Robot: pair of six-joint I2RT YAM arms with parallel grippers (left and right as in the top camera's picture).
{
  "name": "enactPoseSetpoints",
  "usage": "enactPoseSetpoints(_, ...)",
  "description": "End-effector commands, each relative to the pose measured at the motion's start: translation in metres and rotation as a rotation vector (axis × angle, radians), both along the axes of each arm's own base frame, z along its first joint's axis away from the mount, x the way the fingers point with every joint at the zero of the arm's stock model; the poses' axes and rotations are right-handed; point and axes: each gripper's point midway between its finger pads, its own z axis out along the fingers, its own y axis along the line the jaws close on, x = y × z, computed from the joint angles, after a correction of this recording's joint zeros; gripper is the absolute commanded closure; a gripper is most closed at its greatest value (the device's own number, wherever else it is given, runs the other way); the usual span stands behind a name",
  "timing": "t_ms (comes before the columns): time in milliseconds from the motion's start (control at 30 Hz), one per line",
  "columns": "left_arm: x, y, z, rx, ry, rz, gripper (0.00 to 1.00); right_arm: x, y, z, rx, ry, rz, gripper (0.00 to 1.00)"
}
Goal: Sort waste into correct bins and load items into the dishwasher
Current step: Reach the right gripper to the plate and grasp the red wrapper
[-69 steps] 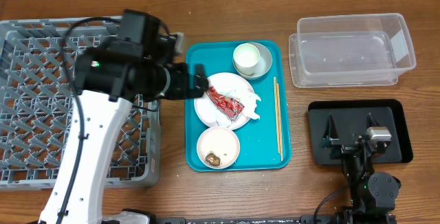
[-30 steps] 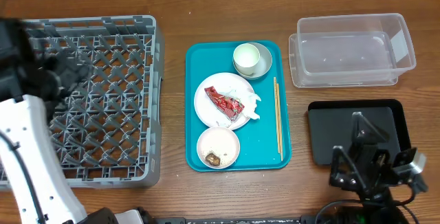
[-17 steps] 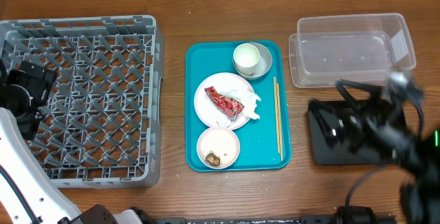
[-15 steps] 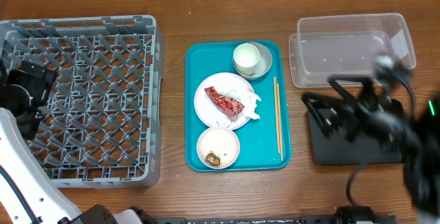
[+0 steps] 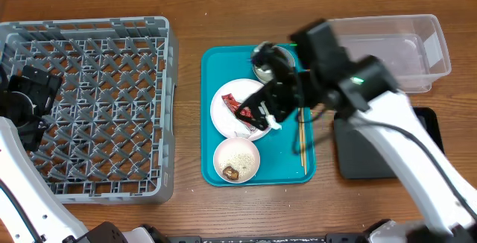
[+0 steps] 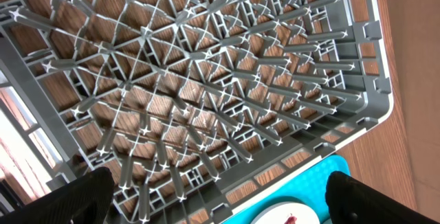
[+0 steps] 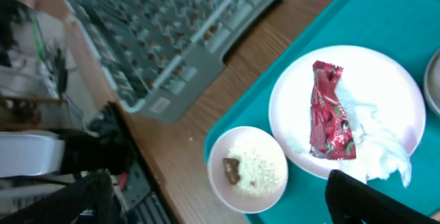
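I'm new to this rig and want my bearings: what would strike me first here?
A teal tray sits mid-table, its plate carrying a shiny red wrapper. The right arm stretches over that tray, and a big grey rack fills the table's left side.

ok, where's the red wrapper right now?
Right wrist view: the red wrapper lies on the white plate in the middle of the teal tray, touching the crumpled napkin, with the rice bowl beside the plate.
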Motion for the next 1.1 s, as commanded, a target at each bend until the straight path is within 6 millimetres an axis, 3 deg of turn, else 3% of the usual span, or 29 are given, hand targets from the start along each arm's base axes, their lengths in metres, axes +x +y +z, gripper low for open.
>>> enactPoseSetpoints(0,0.003,0.001,0.006,0.001,-0.021,0.010,0.00,0.024,0.004,-0.025,-0.099,-0.047,-0.025,0.00)
enactPoseSetpoints(67,0.003,0.001,0.006,0.001,-0.021,0.009,0.00,0.040,0.000,-0.051,-0.180,-0.039,-0.057,0.00)
enactPoseSetpoints(267,0.003,0.001,0.006,0.001,-0.021,0.010,0.00,0.054,0.007,-0.120,-0.275,0.077,-0.049,0.00)
enactPoseSetpoints(400,0.003,0.001,0.006,0.001,-0.021,0.010,0.00,0.054,0.007,-0.161,-0.332,0.158,-0.039,0.20)
enactPoseSetpoints(500,0.003,0.001,0.006,0.001,-0.021,0.010,0.00,0.055,0.006,-0.182,-0.358,0.197,-0.036,0.20)
enactPoseSetpoints(733,0.003,0.001,0.006,0.001,-0.021,0.010,0.00,0.059,0.009,-0.190,-0.358,0.193,-0.038,0.33)
enactPoseSetpoints(833,0.003,0.001,0.006,0.001,-0.021,0.010,0.00,0.061,0.009,-0.190,-0.355,0.187,-0.039,0.52)
enactPoseSetpoints(900,0.003,0.001,0.006,0.001,-0.021,0.009,0.00,0.061,0.010,-0.190,-0.355,0.188,-0.039,0.59)
enactPoseSetpoints(1033,0.003,0.001,0.006,0.001,-0.021,0.010,0.00,0.059,0.010,-0.193,-0.358,0.192,-0.037,0.62)
enactPoseSetpoints(1067,0.003,0.001,0.006,0.001,-0.021,0.010,0.00,0.059,0.009,-0.194,-0.361,0.196,-0.036,0.67)
